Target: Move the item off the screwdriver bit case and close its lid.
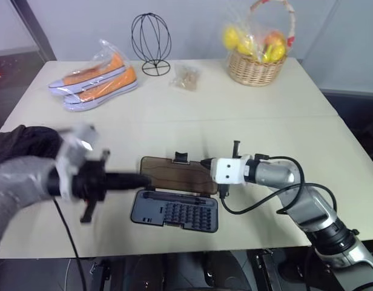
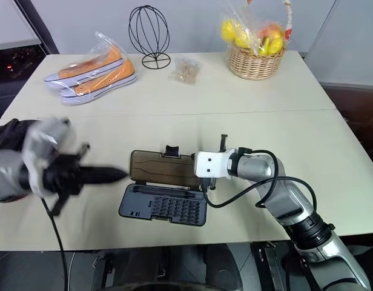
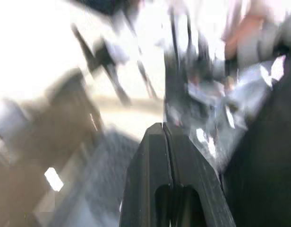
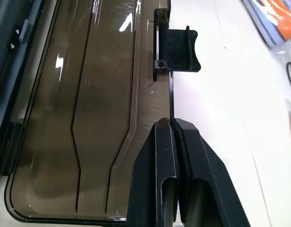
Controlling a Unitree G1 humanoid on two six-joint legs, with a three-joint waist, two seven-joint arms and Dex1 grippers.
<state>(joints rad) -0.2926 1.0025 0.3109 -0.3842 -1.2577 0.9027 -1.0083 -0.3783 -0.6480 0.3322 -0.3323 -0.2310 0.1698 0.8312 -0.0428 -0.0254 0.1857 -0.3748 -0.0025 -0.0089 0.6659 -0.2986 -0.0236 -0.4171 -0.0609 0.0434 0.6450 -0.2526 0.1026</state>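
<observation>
Grey tray: the screwdriver bit case [image 2: 164,208] lies open on the pale bench [image 2: 247,133], rows of small bits showing in its slots.
Lid: the lid [image 2: 162,168], smoky-brown and see-through, lies flat on the bench just behind the case, joined to it along the hinge edge; its small black latch tab [image 4: 176,47] sticks out from the far edge.
Right hand: the right hand [image 4: 173,128] has its two black fingers pressed together with nothing between them; the tips sit at the lid's far edge, just beside the latch tab, whether touching it I cannot tell.
Left hand: the left hand [image 2: 117,175] points level toward the lid from the case's left, raised above the bench, fingers clenched together and carrying nothing.
Item: a dark bulky shape [image 1: 20,142], likely the mitt, lies well to the left of the case, partly hidden behind the left arm.
Behind the case: orange shoes in a plastic bag [image 1: 95,76], a black wire stand [image 1: 151,43], a small packet [image 1: 185,77] and a wicker fruit basket [image 1: 257,51] sit well apart from it, at the bench's far side.
</observation>
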